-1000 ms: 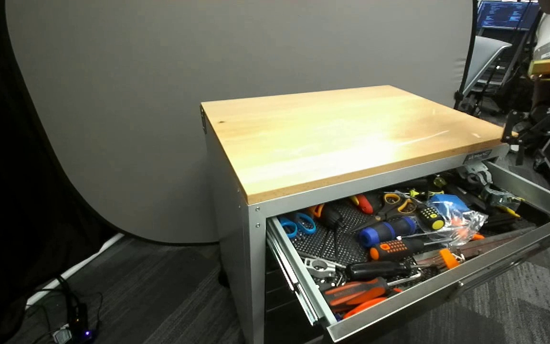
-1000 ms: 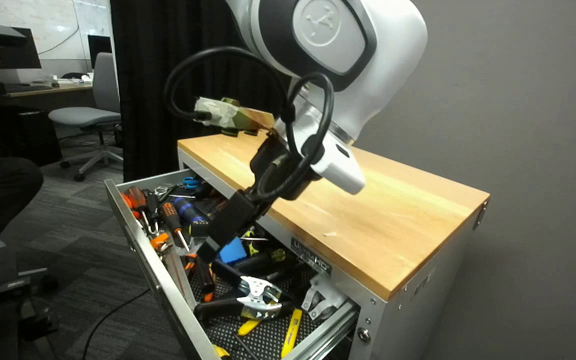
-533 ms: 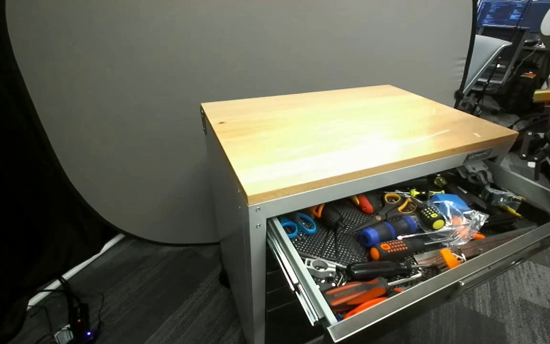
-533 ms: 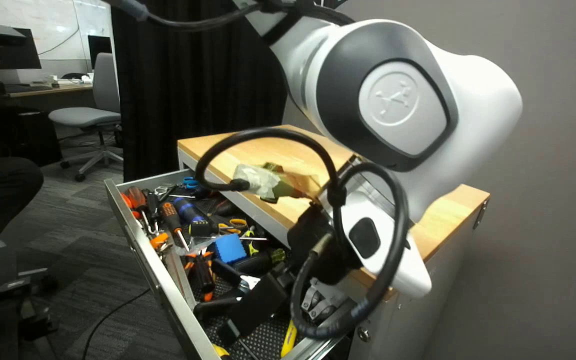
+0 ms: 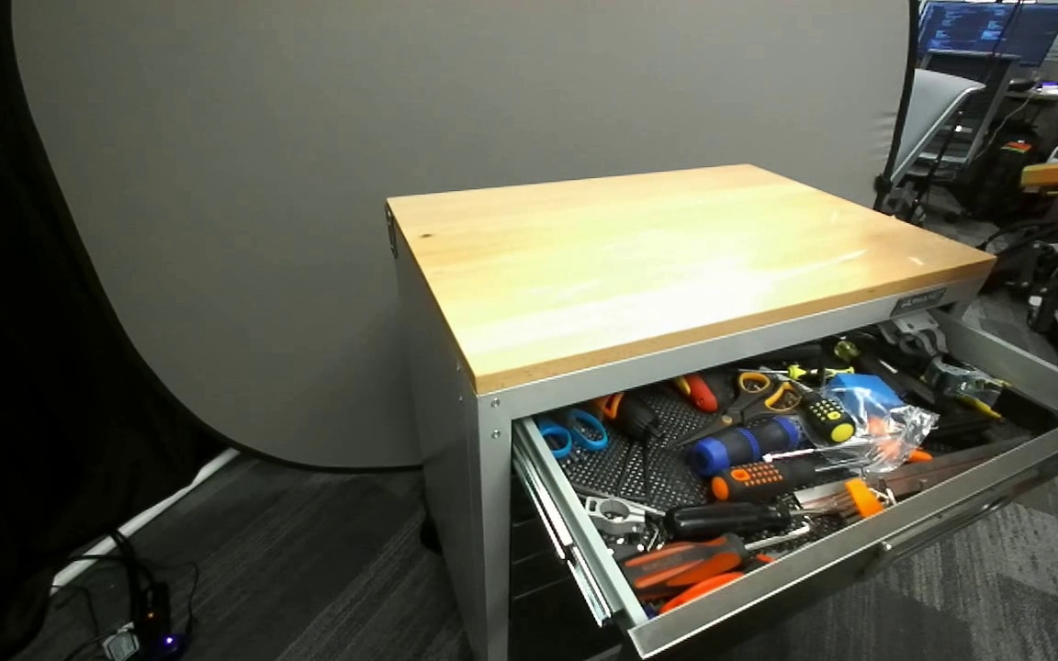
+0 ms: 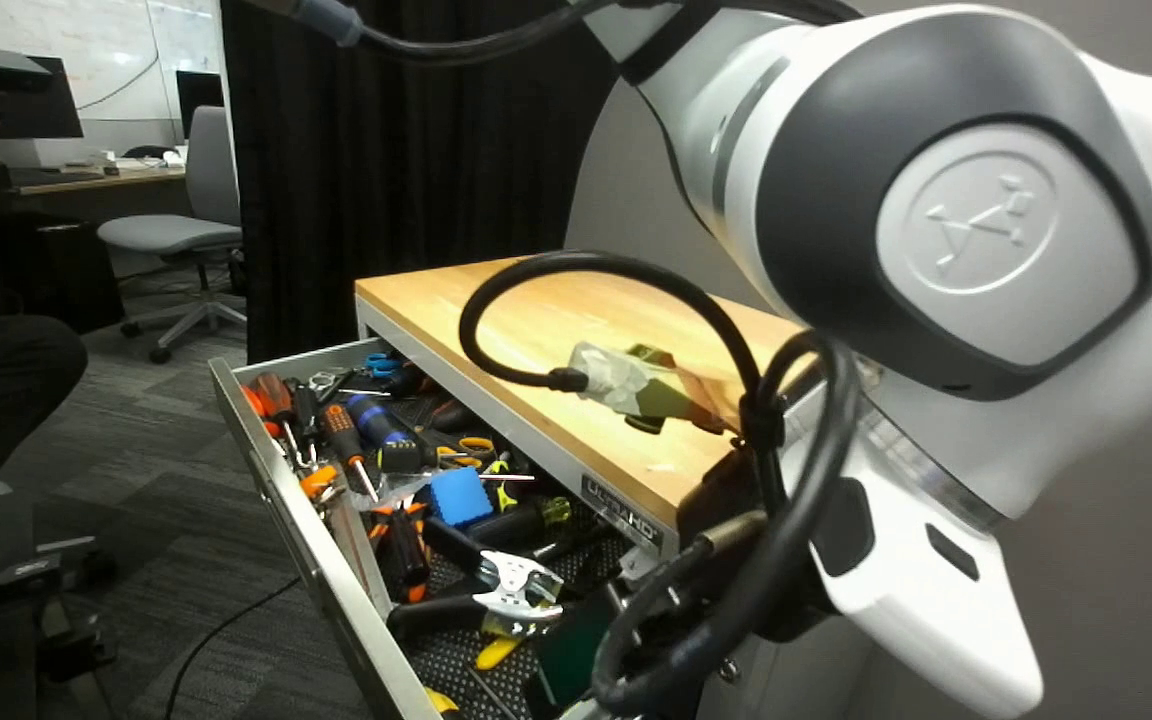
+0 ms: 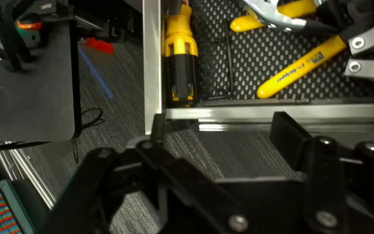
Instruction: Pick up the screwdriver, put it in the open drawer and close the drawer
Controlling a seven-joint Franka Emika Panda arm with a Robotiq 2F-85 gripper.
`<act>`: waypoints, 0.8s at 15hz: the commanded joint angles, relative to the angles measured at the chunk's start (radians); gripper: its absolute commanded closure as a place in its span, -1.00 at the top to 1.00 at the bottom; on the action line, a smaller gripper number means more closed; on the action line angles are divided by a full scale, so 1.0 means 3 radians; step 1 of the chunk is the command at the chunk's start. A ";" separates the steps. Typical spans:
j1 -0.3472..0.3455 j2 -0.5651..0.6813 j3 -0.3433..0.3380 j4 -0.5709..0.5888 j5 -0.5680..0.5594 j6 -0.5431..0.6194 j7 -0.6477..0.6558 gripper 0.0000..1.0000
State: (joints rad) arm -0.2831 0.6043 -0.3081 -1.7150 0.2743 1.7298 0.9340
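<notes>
While the gripper [image 7: 222,134] hangs at one corner of the drawer [image 7: 258,113], its two fingers [image 7: 289,141] stand wide apart, released. One fingertip overlaps the metal corner in the wrist view; whether the two touch, I cannot tell. The drawer is pulled out, and most of it stretches away from the gripper. The screwdriver [image 5: 828,420], stubby and black with a yellow end, lies inside it near the middle, well apart from the gripper. Next to it, farther from the gripper, is a blue and black tool [image 5: 745,445]. On the side nearer the gripper are a blue block [image 6: 461,497] and a crumpled clear bag [image 5: 901,430]. Just beyond the fingers, along the drawer's front wall, lies a yellow and black tool [image 7: 181,65]. Beside that, a thin bent rod [image 7: 230,68] rests on the dotted mat [image 7: 248,68]. Also beyond the fingers, deeper in the drawer, are a yellow handle [image 7: 302,68] and a silver clamp [image 7: 268,11]. At the end of the drawer well apart from the gripper lies a red and black tool [image 5: 683,564]. Above the gripper, in an exterior view, is the white arm [image 6: 996,220], with a black cable [image 6: 576,261] looping in front of the wooden tabletop [image 6: 566,315]. The tabletop is off to one side of the gripper, higher than the drawer.
</notes>
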 commanded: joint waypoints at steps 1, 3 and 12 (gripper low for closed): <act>-0.0064 0.0087 -0.0061 0.0104 0.0183 0.0173 0.0459 0.01; -0.0104 0.0067 -0.0040 0.0078 0.0288 0.0236 0.0651 -0.30; 0.0015 -0.0615 0.0375 -0.0082 0.0596 -0.0168 -0.0185 0.99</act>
State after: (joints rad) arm -0.3082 0.5253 -0.2197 -1.7099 0.4501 1.7308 0.9472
